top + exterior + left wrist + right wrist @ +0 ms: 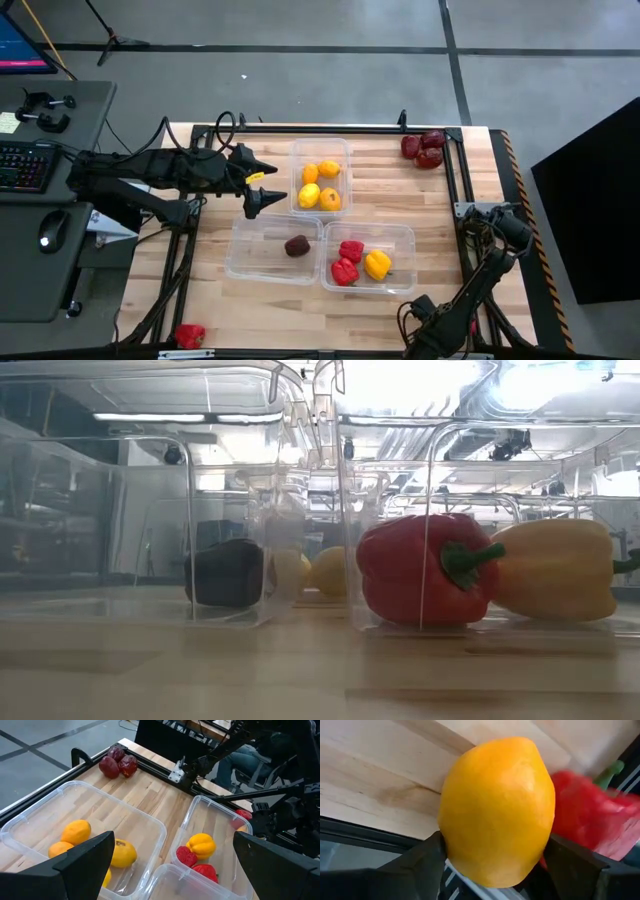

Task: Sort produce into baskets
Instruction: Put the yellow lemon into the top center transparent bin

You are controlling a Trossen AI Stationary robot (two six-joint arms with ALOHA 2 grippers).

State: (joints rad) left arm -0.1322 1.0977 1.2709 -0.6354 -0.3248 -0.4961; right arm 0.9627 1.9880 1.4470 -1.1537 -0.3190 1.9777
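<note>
Wooden bench [270,300] on grey floor, black frame rail round its edge.

- Basket, upper centre [321,148]: lemons and orange citrus [320,186], four or five pieces.
- Basket, lower centre-left [250,262]: one dark maroon fruit [297,246].
- Basket, lower centre-right [397,236]: two red peppers [347,262], one yellow-orange pepper [377,264].
- Loose produce: maroon fruits [424,148] at upper right corner; red pepper [189,335] at lower left corner.
- Left gripper [262,186]: jaws open, empty, just left of the citrus basket, above bench.
- Right gripper [490,870]: bottom right of the bench, jaws closing on a yellow-orange fruit [497,810]; red pepper [587,820] just behind it
</note>
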